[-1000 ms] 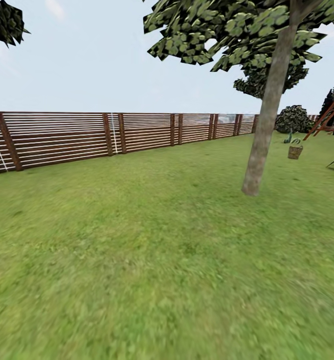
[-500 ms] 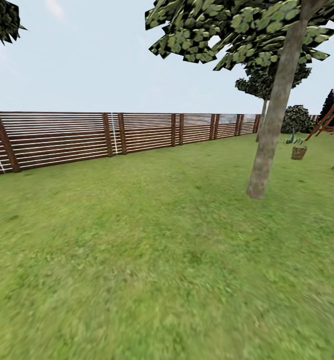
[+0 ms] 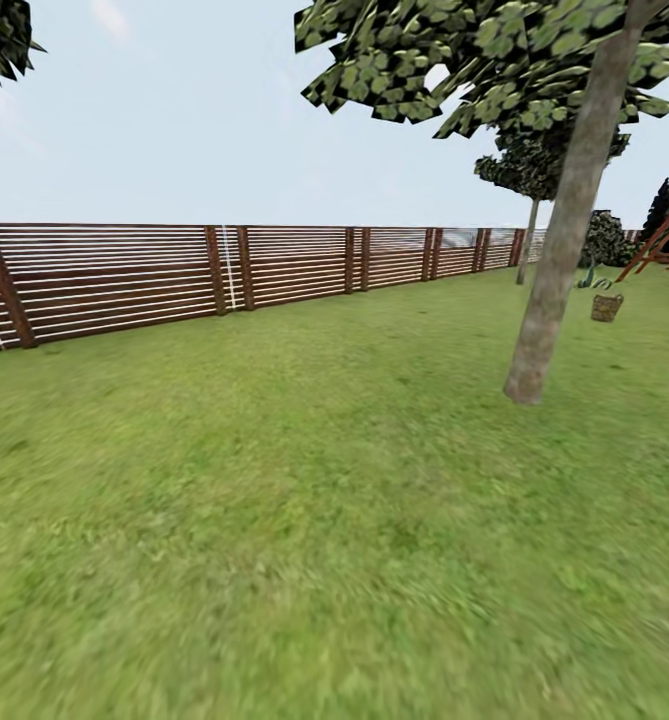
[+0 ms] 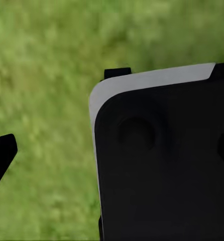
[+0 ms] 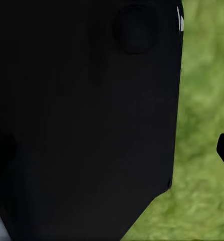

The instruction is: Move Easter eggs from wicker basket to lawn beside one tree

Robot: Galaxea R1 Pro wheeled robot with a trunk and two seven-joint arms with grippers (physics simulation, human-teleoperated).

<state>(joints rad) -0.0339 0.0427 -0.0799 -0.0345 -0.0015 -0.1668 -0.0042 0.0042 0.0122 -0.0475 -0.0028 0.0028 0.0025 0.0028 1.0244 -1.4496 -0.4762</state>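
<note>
Running along your left, the slat fence point(image 3: 174, 275) bounds the lawn point(image 3: 274, 520). Further right stands the leaning tree point(image 3: 564, 240), its crown cut off by the frame. Just beyond it, far off, sits the wicker basket point(image 3: 606, 306), too small to show you any contents. Wrist views give dark housing over grass, so neither hand's state can be told.

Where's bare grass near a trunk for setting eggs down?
Bare lawn rings the leaning tree on its fence side and nearer side. It is busier beyond, by the wicker basket, plant and red frame.
</note>
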